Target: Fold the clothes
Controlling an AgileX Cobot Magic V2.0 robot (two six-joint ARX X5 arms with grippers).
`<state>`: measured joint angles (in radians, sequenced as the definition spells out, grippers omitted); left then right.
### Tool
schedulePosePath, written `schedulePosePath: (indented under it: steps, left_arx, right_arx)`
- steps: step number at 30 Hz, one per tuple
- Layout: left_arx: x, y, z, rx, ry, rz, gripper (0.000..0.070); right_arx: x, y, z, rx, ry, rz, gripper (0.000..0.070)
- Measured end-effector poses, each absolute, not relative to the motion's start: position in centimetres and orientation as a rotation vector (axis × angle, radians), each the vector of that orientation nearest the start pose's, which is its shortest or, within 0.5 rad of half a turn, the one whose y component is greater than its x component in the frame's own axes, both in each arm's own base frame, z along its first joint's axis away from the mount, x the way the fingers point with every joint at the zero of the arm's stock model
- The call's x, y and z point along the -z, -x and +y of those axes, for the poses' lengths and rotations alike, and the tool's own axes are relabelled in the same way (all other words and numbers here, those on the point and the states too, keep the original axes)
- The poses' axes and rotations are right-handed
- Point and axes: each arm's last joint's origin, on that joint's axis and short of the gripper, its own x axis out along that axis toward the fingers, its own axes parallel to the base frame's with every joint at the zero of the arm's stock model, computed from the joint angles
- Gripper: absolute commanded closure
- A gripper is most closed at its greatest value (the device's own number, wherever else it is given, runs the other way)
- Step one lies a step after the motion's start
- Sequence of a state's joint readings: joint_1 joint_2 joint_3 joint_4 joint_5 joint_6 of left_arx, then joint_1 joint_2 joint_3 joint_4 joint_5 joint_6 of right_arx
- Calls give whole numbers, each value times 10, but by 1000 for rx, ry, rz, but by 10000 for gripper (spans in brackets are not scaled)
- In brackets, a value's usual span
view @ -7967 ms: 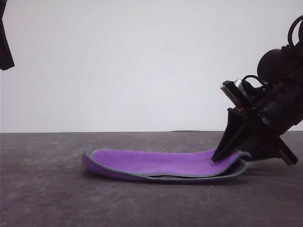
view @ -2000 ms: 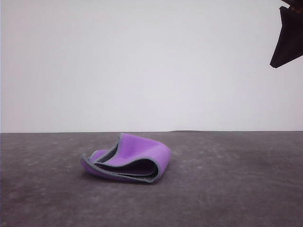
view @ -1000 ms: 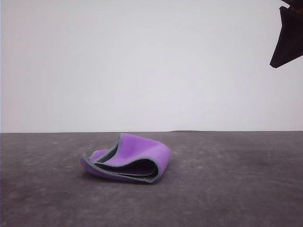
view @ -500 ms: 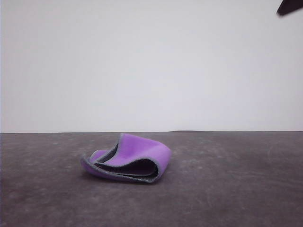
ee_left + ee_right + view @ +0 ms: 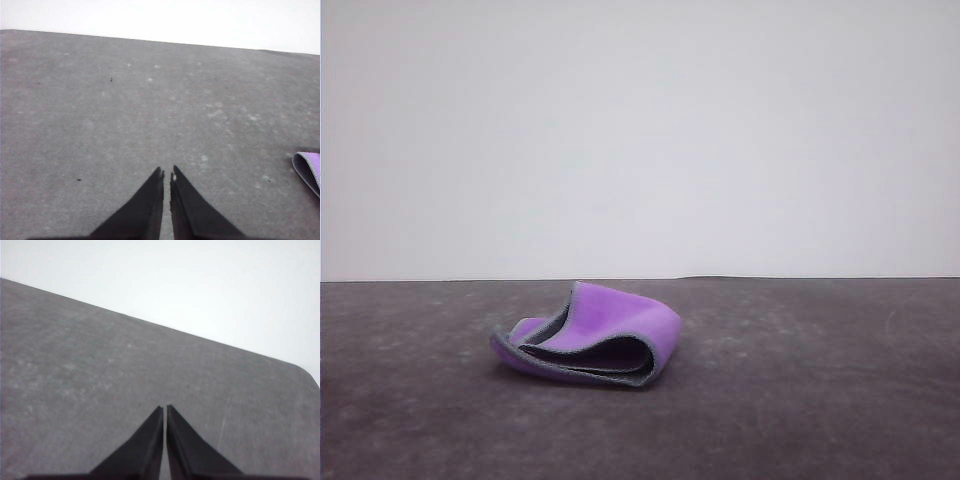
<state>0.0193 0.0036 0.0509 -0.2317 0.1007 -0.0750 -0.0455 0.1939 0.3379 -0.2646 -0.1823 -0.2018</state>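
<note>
On table: cloth (image 5: 588, 345) rests on the dark grey table (image 5: 820, 400), folded into a loose bundle, purple face outward, grey edging tracing the open mouth of the fold.

Cloth shape: upper layer bulges and stands off the lower one; layers not pressed flat. Long axis of the bundle runs side to side across the front view, rounded fold at its right end, thinner tail at its left end.

Left gripper (image 5: 166, 176): jaws drawn together, tips almost touching, nothing between them; it hangs over bare table.

Cloth from left gripper: a grey-edged purple corner of the cloth (image 5: 309, 170) shows at the border of the left wrist view, well apart from the fingertips and off to one side of their line.

Right gripper (image 5: 165, 412): jaws likewise closed with only a sliver of gap, empty, over bare table near its rounded corner.

Nearer arm: judged the left, since its camera catches the cloth.

Task state: fold looks made but puffy; a flattening press may be what remains, though that is a guess.
</note>
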Motion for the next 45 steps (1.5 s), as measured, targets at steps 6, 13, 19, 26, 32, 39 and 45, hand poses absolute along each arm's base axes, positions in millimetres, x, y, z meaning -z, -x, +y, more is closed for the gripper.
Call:
schedulePosePath:
  steps: [6,13,19,26,32,39,45]
  left_arx:
    - [-158,-93,-1,74,86,187,683]
    - [-158,-93,-1,74,86,187,683]
    - [-158,-93,-1,74,86,187,683]
    - [-158,-93,-1,74,86,187,683]
    - [-158,-93,-1,74,86,187,683]
    - [-158,-93,-1,74,86,187,683]
    - [-158,-93,-1,74,85,187,683]
  right_arx:
    - [-204,-85,-2,-94,164,71,695]
    - [-179,-89,-4,-14,106,109,695]
    - [-172,-91,-4,-15,86,129,695]
    - [-163,-93,-3,-34,83,152,695]
    - [-153,-95,-2,-34,49,158,695]
    - [-153,-96,1,-65,15,160,695]
    - [-152,-95,3,-42,-7,165,695]
